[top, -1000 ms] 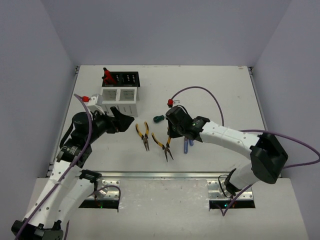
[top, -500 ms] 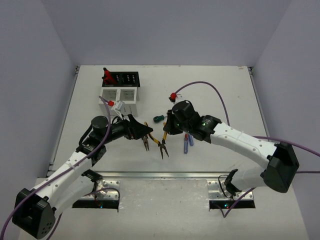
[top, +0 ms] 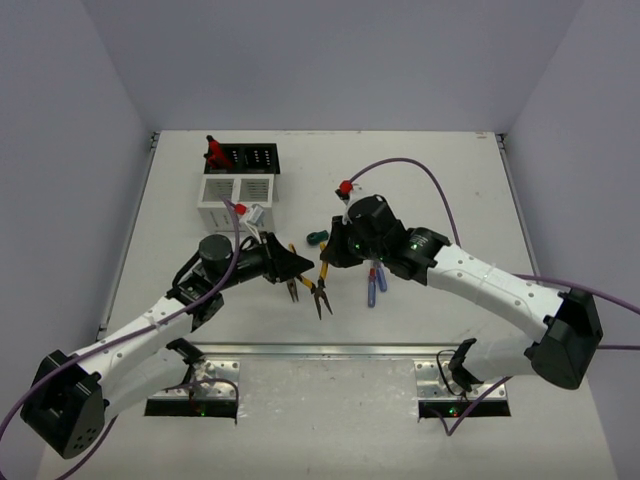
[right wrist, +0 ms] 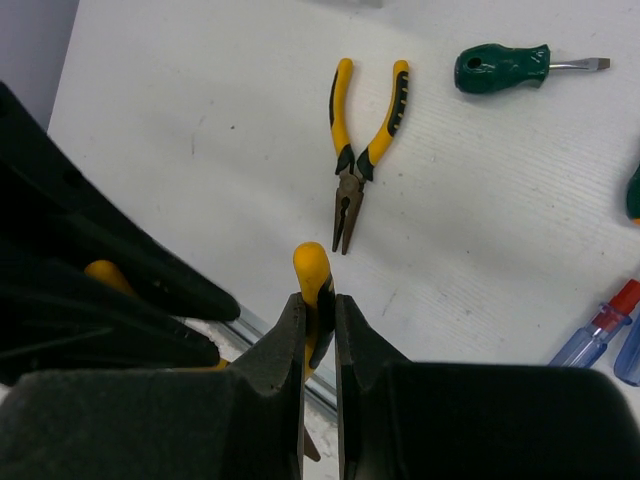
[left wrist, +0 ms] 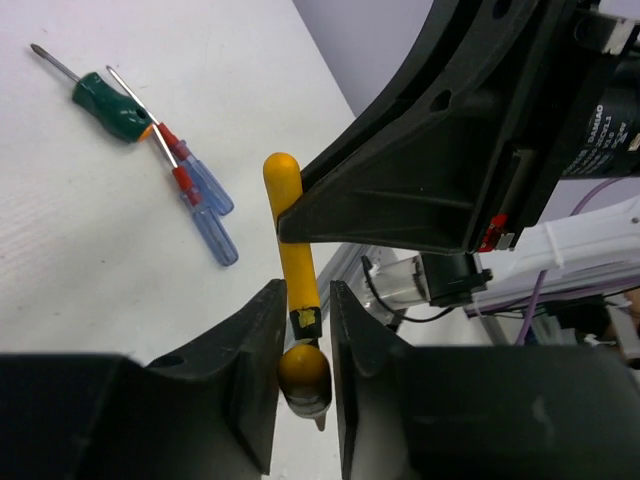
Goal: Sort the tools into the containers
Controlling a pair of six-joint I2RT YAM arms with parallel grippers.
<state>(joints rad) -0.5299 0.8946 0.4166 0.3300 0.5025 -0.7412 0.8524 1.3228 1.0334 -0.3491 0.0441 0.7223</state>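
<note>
A: Holding what, right gripper (right wrist: 320,305)?
B: Fingers clenched on one handle of the yellow pliers (right wrist: 311,262), raised off the counter (top: 420,170).
A: Left gripper (left wrist: 307,298)?
B: Fingers flank the other handle; can't tell if clamped.

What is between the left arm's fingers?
A yellow handle of the pliers sits between the left fingers, shown in the left wrist view.

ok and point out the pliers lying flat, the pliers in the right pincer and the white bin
flat pliers (right wrist: 353,168), right wrist view, on the pivot
held pliers (right wrist: 311,262), right wrist view, on the yellow handle end
white bin (top: 220,192), top view, on its slotted wall
</note>
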